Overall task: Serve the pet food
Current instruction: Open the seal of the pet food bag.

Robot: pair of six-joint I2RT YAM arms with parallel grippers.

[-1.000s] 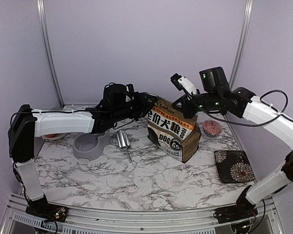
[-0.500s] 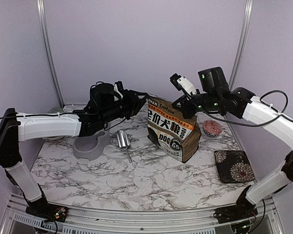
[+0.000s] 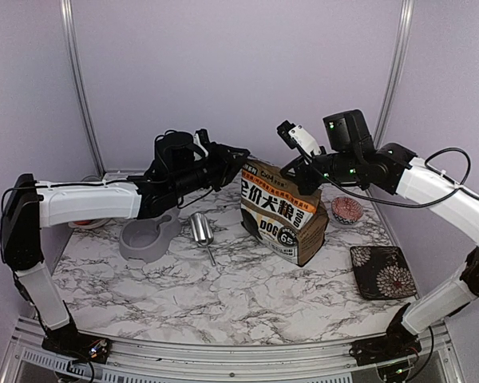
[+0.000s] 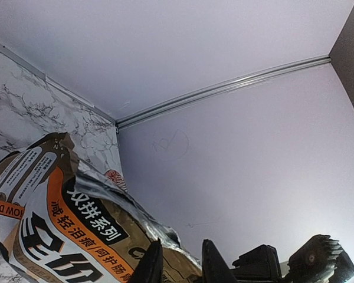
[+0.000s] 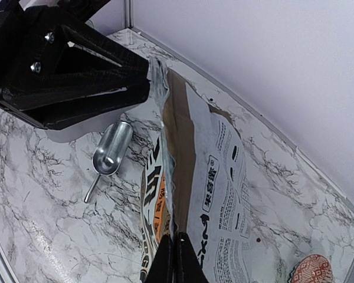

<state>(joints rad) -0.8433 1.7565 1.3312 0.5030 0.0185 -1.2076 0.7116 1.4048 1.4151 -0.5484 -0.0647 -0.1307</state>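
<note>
Locating the pet food: no pellets are showing in any view. The bag's top is being seen edge-on and pressed nearly flat, so nothing inside is showing, and I cannot tell where the kibble is lying.

Dog-food bag [image 3: 283, 215] [image 4: 59, 236] [image 5: 212, 194]: it is standing upright toward the back of the marble table [image 3: 223, 295], right of centre. Its printed front is facing the arms' bases, and its silver-lined top edge is running between the two grippers.

Right gripper [image 3: 291, 170] [image 5: 176, 253]: its jaws are pressing together on the bag's top edge at the right-hand end. The arm is reaching in from the right, above the bag.

Left gripper [image 3: 243, 153] [image 4: 180, 247] [image 5: 148, 78]: it is hanging at the bag's other top corner with its jaws standing narrowly apart. The bag's rim is sitting at the tips, and I cannot tell whether either pad is touching it.

Scoop [image 3: 201, 228] [image 5: 112, 147]: the metal scoop is lying on the table just left of the bag, apart from it. Its thin handle is pointing toward the near edge.

Grey feeder [image 3: 144, 238]: it is sitting left of the scoop, under the left forearm.

Red-patterned bowl [image 3: 346, 210] [image 5: 310, 272]: it is resting right of the bag, near the back right corner, beneath the right arm.

Dark flowered plate [image 3: 383, 271]: it is lying nearer, along the table's right side, well apart from the bag.
</note>
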